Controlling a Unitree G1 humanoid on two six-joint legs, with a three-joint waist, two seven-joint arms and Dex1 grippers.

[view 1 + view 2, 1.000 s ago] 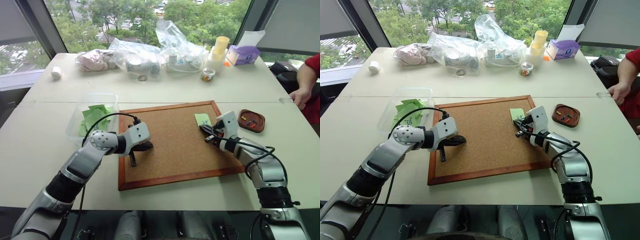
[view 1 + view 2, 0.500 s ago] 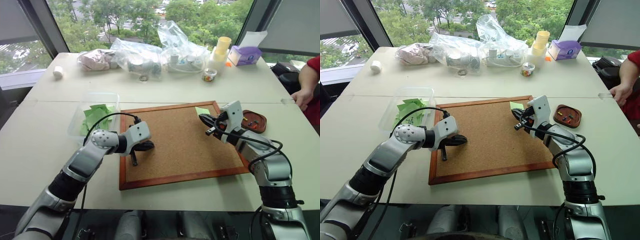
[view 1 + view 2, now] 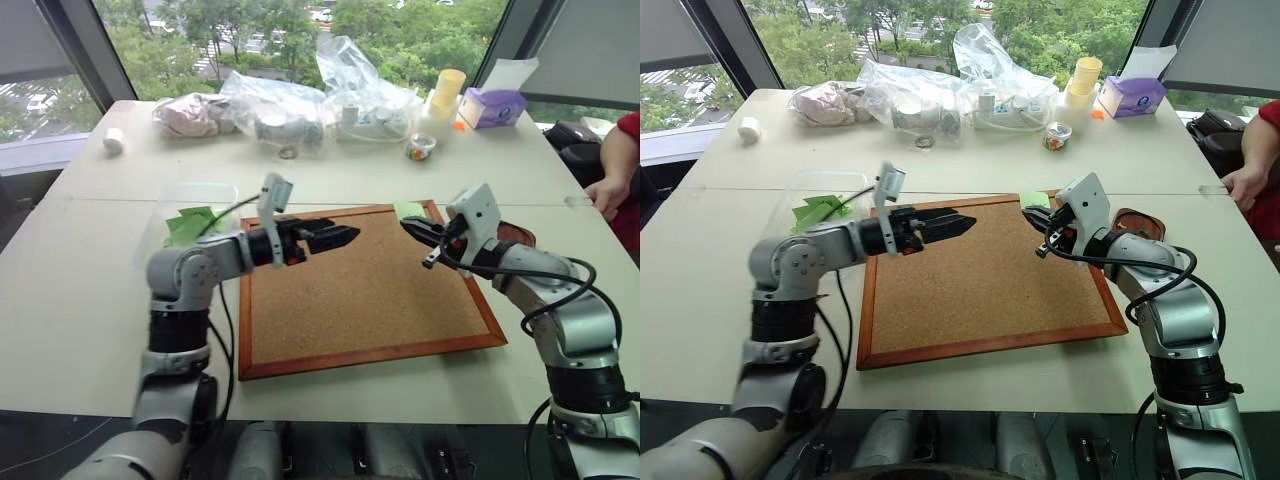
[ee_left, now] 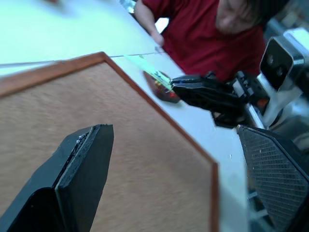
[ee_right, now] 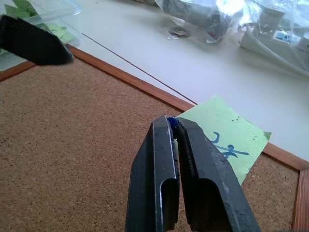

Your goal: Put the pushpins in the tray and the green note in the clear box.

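Clear box [image 3: 190, 215] — one, at the corkboard's [image 3: 370, 290] left edge, several green notes inside.
Left gripper [image 3: 335, 237] — jaws spread wide, empty, raised over the board and pointing right toward the other arm.
Green note [image 5: 227, 135] — one, held up above the board's far right corner, at the tips of the right gripper [image 5: 173, 126], the nearer hand.
Right gripper — closed on one blue pushpin [image 5: 171, 122].
Tray [image 3: 1137, 222] — one, right of the board, behind that wrist; contents hidden.
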